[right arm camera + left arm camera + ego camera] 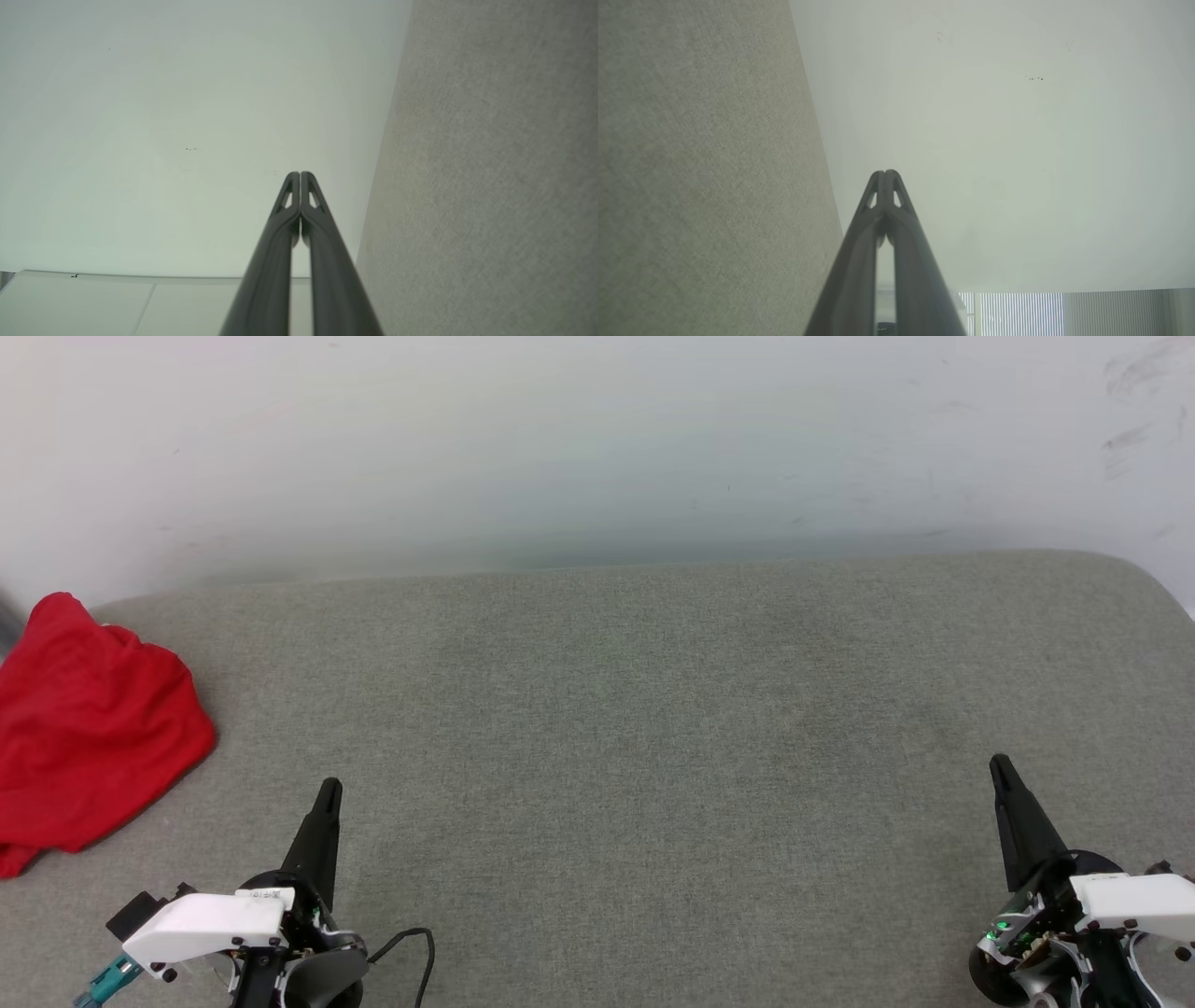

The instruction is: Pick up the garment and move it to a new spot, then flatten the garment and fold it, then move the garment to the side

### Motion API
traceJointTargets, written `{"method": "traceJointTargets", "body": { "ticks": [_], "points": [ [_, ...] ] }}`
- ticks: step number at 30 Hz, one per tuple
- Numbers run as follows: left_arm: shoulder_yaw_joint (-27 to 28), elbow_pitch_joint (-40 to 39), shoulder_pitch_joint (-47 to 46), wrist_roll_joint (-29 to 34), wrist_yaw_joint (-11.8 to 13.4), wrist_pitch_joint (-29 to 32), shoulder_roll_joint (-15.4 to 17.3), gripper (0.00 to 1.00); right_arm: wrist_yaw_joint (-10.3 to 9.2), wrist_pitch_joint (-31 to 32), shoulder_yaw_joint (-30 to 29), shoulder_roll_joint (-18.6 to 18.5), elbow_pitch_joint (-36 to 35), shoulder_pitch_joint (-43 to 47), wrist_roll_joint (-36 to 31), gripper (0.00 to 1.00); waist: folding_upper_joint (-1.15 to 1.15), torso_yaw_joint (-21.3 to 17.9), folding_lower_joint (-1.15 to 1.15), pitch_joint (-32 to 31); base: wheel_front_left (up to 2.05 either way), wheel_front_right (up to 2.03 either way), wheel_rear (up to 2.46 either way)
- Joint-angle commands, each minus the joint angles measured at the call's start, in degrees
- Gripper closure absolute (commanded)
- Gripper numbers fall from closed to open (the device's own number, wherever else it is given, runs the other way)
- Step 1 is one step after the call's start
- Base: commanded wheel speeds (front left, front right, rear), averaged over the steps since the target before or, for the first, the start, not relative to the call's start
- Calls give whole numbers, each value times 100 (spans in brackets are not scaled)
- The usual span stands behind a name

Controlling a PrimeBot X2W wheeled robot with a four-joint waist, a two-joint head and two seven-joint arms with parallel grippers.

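Left claw [329,791] and right claw [1001,767] sit pinched together, holding nothing, over the grey surface [597,709]. The red shirt [89,719] lies rumpled at our far left, well apart from both; we judge pickup, flattening, folding and setting aside are all yet to do.

Crumpled red garment [89,728] at the left edge of the grey cushion [607,709], partly cut off by the head view's border.

You can read no text here. The small sticker [266,894] on the left gripper [329,787] housing is too tiny to make out, and the garment [89,719] shows you plain red cloth.
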Motion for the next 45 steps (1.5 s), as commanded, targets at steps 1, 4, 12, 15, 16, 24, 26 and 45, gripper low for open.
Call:
{"method": "traceJointTargets", "body": {
  "ticks": [1,4,12,15,16,24,26,45],
  "points": [
    [16,-1,-36,10,0,10,-10,100,0,2,1,22,5,-62,-27,100,0,0,0,0,0,0,0],
    [16,-1,-36,9,0,10,-10,100,0,2,1,22,5,-62,-26,100,0,0,0,0,0,0,0],
    [16,-2,-36,9,0,9,-10,100,0,2,2,22,5,-62,-26,100,0,0,0,0,0,0,0],
    [16,-2,-36,9,0,9,-10,100,0,2,2,22,5,-62,-26,100,0,0,0,0,0,0,0],
    [16,-2,-36,9,0,9,-10,100,0,2,2,22,5,-62,-26,100,0,0,0,0,0,0,0],
    [16,-2,-36,9,0,9,-10,100,0,1,2,22,5,-62,-26,100,0,0,0,0,0,0,0],
    [16,-2,-36,9,0,9,-10,100,0,1,2,22,5,-62,-26,100,0,0,0,0,0,0,0],
    [-5,4,283,91,0,-270,-14,0,-1,-263,227,5,66,194,-109,0,0,-5,1,7,0,0,0]
  ]
}}
